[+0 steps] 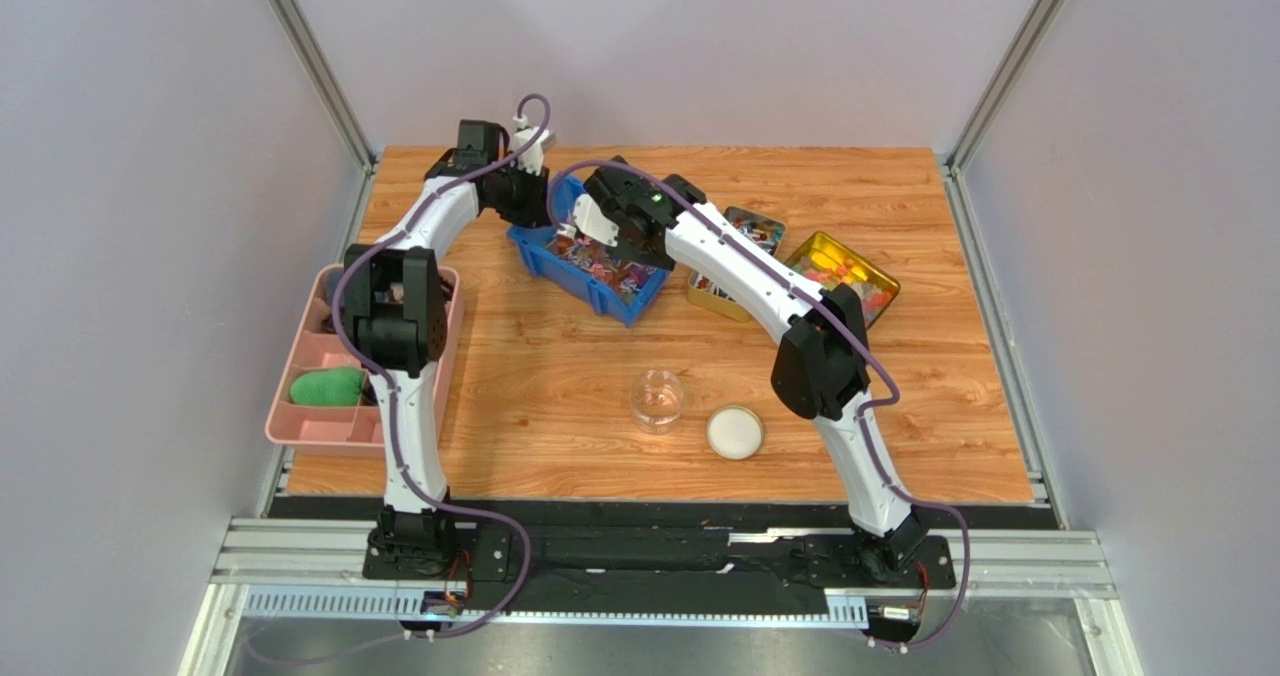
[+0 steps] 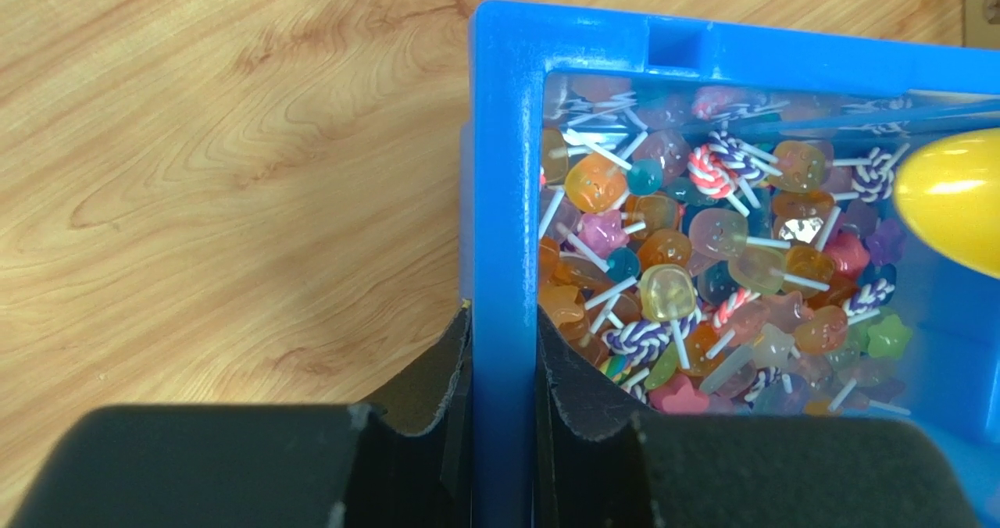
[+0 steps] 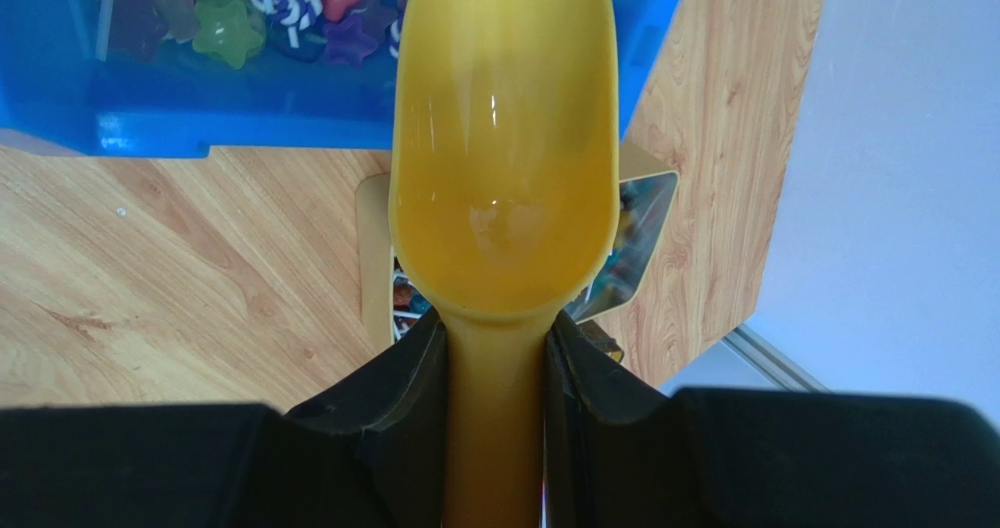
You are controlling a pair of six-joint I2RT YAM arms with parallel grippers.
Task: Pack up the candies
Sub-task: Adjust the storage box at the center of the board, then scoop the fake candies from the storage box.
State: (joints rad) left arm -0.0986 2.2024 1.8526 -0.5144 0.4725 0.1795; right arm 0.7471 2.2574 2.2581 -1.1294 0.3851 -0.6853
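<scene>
The candies [image 2: 693,259] are tiny mixed-colour sweets, many on white sticks, heaped in a blue bin [image 2: 505,141] at the table's back centre [image 1: 639,309]. My left gripper [image 2: 505,317] is shut on the bin's left wall, one finger outside and one inside; it shows in the top view [image 1: 529,199]. My right gripper [image 3: 495,329] is shut on the handle of a yellow scoop [image 3: 505,141]. The scoop bowl is empty and hangs over the bin's right end, above a few candies [image 3: 270,1]. Its tip shows in the left wrist view [image 2: 951,194].
A clear glass jar [image 1: 657,397] and a white lid [image 1: 735,432] stand on the wood at front centre. A pink divided tray [image 1: 353,421] with a green lump [image 1: 326,387] sits at the left edge. Two open tins [image 1: 845,274] lie right of the bin.
</scene>
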